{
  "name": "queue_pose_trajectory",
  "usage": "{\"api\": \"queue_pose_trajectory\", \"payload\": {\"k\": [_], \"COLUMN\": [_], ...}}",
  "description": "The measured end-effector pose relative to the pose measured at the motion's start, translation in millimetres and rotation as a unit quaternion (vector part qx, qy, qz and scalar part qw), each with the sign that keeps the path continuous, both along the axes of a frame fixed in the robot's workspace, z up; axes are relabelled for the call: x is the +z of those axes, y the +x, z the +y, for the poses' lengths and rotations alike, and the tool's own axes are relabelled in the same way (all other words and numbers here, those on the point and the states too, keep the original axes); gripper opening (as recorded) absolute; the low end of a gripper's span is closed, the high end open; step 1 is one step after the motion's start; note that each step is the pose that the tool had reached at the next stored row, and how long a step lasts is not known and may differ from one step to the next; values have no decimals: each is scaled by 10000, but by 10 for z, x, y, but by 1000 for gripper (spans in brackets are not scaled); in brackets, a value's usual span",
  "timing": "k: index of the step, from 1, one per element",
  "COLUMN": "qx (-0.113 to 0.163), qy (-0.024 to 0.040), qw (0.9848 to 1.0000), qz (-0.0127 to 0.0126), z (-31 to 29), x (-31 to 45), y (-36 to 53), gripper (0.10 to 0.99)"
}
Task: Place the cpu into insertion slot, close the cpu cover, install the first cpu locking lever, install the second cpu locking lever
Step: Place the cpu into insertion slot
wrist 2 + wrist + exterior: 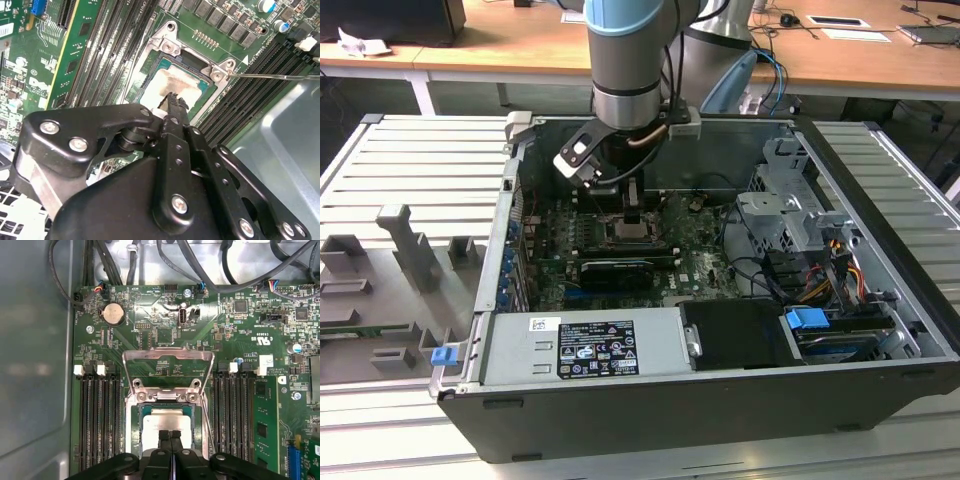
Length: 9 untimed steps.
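Hand (170,434) first: both fingers are squeezed right together with nothing between them, and the tips sit right at the top face of the cpu (167,419). You can't tell if they're actually pressing on it.

The cpu lies flat inside the insertion slot (135,400), in the far half of the open computer case (720,420), so placing it looks done to me. I'd treat that chip as light, stiff and thin, with whitish residue on top that's probably a bit slick. If you ever have to lift it, go for the bare edges and don't drag it, since the socket contacts underneath would be the fragile bit.

Just past the slot, the cpu cover (168,354) is swung up and open, and you can see board through its window. It looks like thin springy sheet metal on a hinge, so I'd push on the free end bar.

Further out, a thin wire locking lever (280,76) sticks out unlatched. It's likely stiff and springy.
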<state>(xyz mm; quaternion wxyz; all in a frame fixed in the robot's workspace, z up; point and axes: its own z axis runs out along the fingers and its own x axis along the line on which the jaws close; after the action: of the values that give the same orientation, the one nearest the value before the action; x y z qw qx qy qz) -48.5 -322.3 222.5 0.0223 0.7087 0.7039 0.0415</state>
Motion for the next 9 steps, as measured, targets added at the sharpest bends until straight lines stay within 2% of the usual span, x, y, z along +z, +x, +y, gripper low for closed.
{"api": "queue_pose_trajectory", "payload": {"k": [9], "qx": [-3], "qy": [-1], "qw": [10000], "qz": [1], "z": [0], "x": [15], "y": [0], "gripper": [106]}}
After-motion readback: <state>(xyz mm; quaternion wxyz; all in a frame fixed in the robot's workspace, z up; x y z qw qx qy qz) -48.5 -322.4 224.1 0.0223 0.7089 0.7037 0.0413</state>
